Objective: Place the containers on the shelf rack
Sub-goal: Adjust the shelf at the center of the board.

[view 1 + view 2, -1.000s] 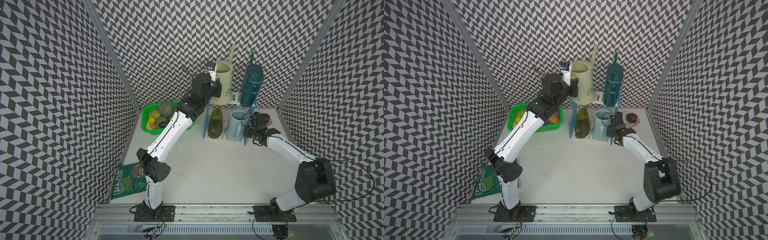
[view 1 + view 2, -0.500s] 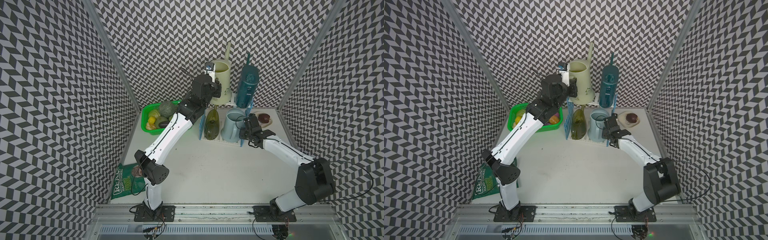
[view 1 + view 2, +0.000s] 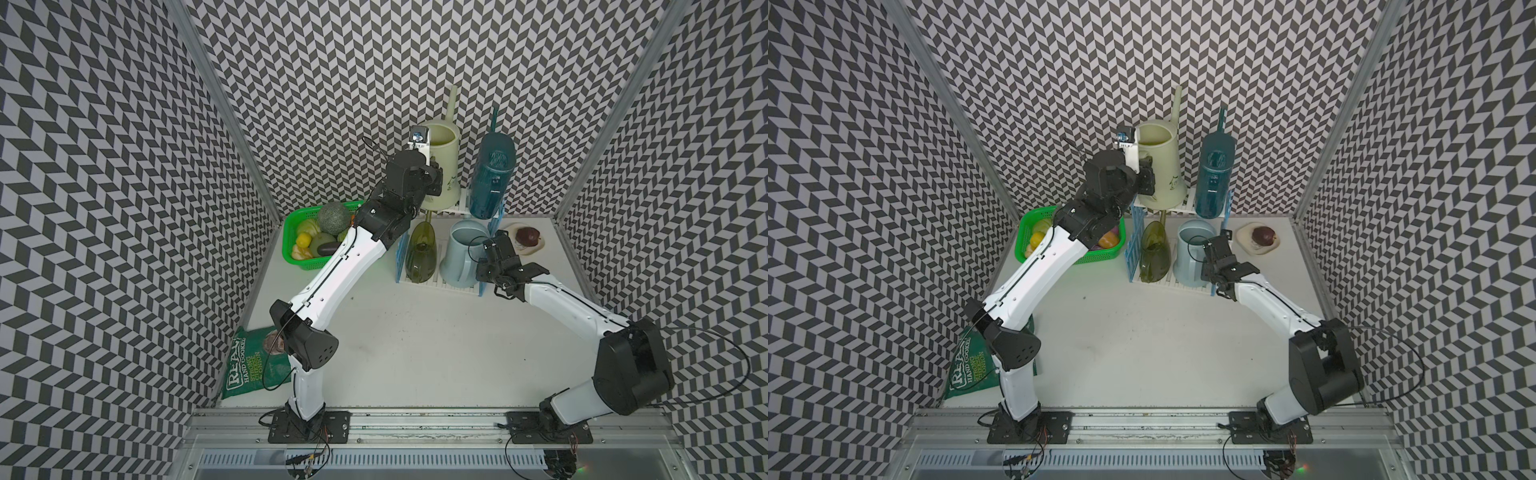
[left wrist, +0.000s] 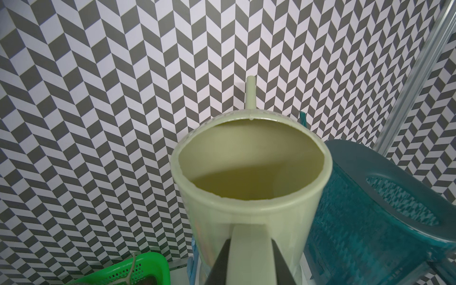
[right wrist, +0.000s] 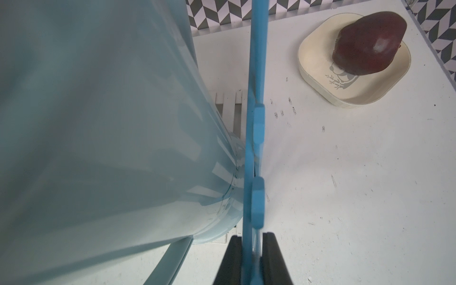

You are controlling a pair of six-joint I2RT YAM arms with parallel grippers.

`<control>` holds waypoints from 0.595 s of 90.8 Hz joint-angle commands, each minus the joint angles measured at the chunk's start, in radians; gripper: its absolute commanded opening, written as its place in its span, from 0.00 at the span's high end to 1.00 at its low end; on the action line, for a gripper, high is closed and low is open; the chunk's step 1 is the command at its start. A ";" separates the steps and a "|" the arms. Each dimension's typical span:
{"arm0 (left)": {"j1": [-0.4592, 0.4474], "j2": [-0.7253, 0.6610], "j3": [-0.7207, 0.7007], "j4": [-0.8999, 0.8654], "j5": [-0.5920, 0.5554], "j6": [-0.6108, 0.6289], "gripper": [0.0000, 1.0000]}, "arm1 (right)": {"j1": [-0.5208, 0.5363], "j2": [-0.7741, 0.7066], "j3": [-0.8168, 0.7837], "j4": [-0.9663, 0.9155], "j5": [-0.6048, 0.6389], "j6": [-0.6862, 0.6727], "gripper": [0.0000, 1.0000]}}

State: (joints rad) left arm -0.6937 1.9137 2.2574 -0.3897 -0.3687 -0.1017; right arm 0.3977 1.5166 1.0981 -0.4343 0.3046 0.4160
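Your left tool (image 4: 249,257) is clamped on the handle of the cream plastic long-spouted watering can (image 3: 445,166), which stands on the top tier of the blue-sided white slatted shelf rack (image 3: 455,286), beside the dark teal can (image 3: 492,178). The olive-green can (image 3: 420,259) and pale blue can (image 3: 459,255) sit below. Your right tool (image 5: 251,251) pinches the rack's right panel.

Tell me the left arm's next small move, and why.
Probably open the left gripper: it is clamped on the handle of the cream can, which appears to stand upright on the top tier of the shelf rack beside the teal can. Base contact is hidden.
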 commanded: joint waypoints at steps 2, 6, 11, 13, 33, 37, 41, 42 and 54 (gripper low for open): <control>-0.007 0.001 0.008 0.099 0.012 0.016 1.00 | 0.019 -0.036 -0.012 0.028 -0.049 -0.006 0.94; -0.006 0.005 0.008 0.101 0.007 0.022 1.00 | 0.018 -0.037 -0.013 0.028 -0.050 -0.005 0.94; -0.007 0.012 0.007 0.104 0.000 0.030 1.00 | 0.019 -0.040 -0.013 0.029 -0.050 -0.006 0.94; -0.008 0.014 0.006 0.103 -0.005 0.032 1.00 | 0.020 -0.042 -0.013 0.028 -0.049 -0.006 0.94; -0.007 0.030 -0.005 0.104 -0.028 0.037 0.96 | 0.019 -0.049 -0.012 0.022 -0.044 -0.007 0.88; -0.007 0.034 -0.005 0.107 -0.032 0.042 0.94 | 0.019 -0.051 -0.010 0.022 -0.044 -0.007 0.86; -0.007 0.038 -0.005 0.109 -0.037 0.046 0.92 | 0.018 -0.052 -0.007 0.021 -0.045 -0.008 0.85; -0.007 0.038 -0.005 0.109 -0.039 0.046 0.91 | 0.018 -0.053 -0.007 0.020 -0.045 -0.007 0.84; -0.007 0.049 -0.005 0.114 -0.047 0.049 0.86 | 0.019 -0.062 0.000 0.015 -0.046 -0.007 0.77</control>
State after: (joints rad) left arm -0.6945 1.9499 2.2513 -0.3569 -0.3904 -0.0681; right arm 0.3985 1.5063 1.0935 -0.4389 0.2920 0.4122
